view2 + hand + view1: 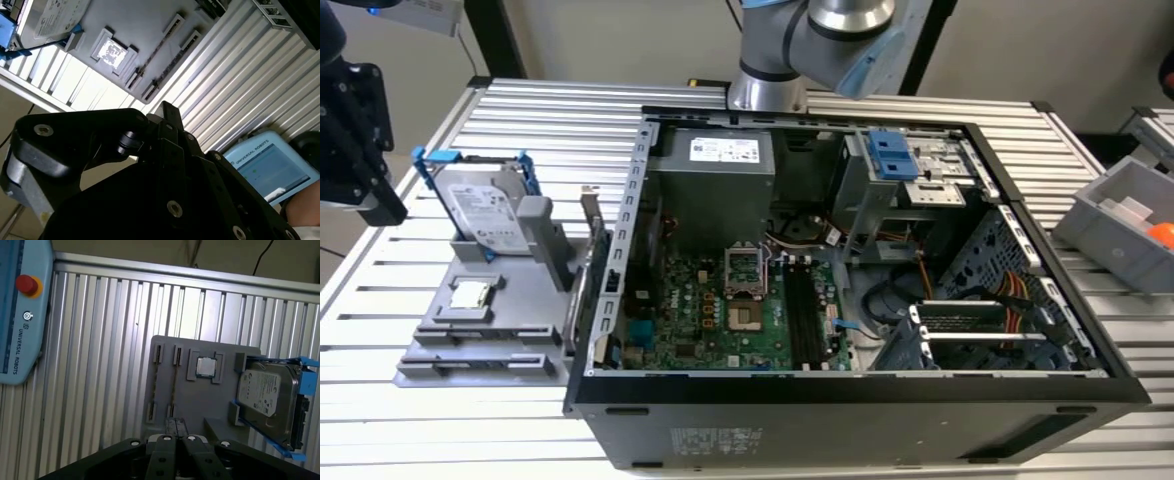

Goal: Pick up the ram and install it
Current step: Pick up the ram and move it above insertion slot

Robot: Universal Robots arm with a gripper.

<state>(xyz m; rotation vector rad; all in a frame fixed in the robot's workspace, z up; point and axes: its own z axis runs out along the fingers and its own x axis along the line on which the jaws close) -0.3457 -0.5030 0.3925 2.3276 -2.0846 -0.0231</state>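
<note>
Gripper [176, 424]: in the first wrist view we see its two black fingertips pressed together with nothing between them, hanging over one end of the grey fixture [200, 395].
Ram [173, 385]: we find it as a thin dark stick standing on edge in a long slot of the fixture, the slot just beside the chip [205, 366]. It is clear of the fingertips and not gripped.
Chip: small, square and silver, it sits in its own pocket between the ram's slot and the hard drive [265, 395].
Hard drive: silver, in a blue bracket, it is propped at a tilt at the fixture's far end.
Table [100, 365]: slatted aluminium, it carries the fixture.
Pendant [20, 330]: light blue with a red button, it lies on the table well apart from the fixture.
Computer case [854, 400]: in the exterior view it lies open to the right of the fixture, its motherboard [707, 320] and long black slots [803, 310] facing up.
Arm [787, 50]: we see it rise behind the case.
</note>
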